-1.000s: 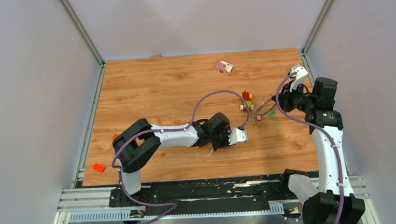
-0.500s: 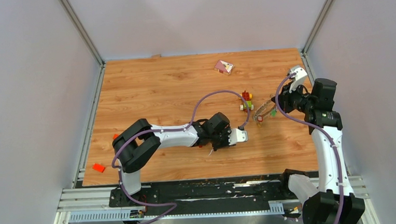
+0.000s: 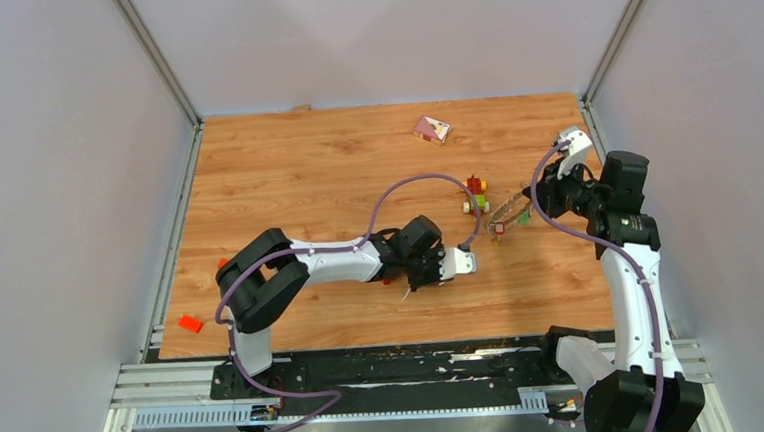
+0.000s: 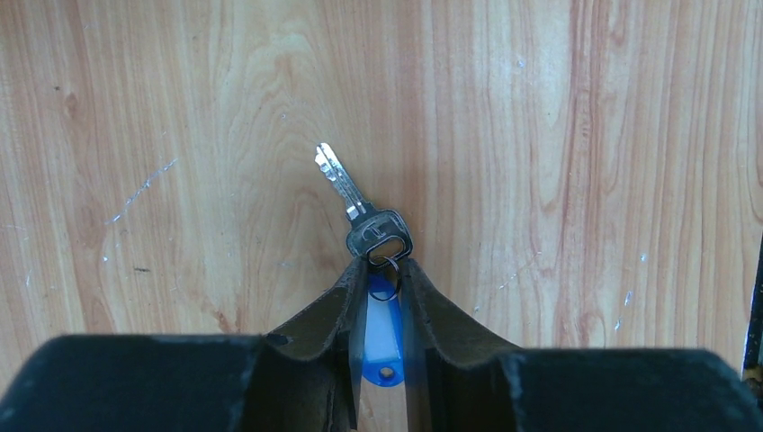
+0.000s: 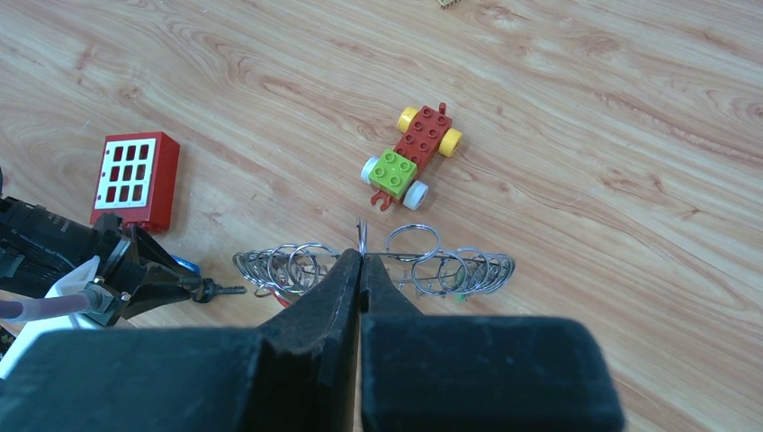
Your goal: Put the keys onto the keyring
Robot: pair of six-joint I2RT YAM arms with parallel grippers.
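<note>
My left gripper is shut on the blue plastic tag of a small metal key. The key sticks out past the fingertips over the wood. In the right wrist view the same key points toward the keyring. My right gripper is shut on the keyring, a grey ring strung with several small split rings, and holds it edge-on just in front of its closed fingertips. A red tag and a green tag hang from the ring.
A toy car of red, yellow and green blocks stands just beyond the ring. A red window brick lies near the left gripper. A pink card lies at the back. A small red piece sits at the table's front left corner.
Very little. The left gripper has stayed in place over its key. The right gripper still holds the keyring in nearly the same place, its hanging tags swinging a little.
</note>
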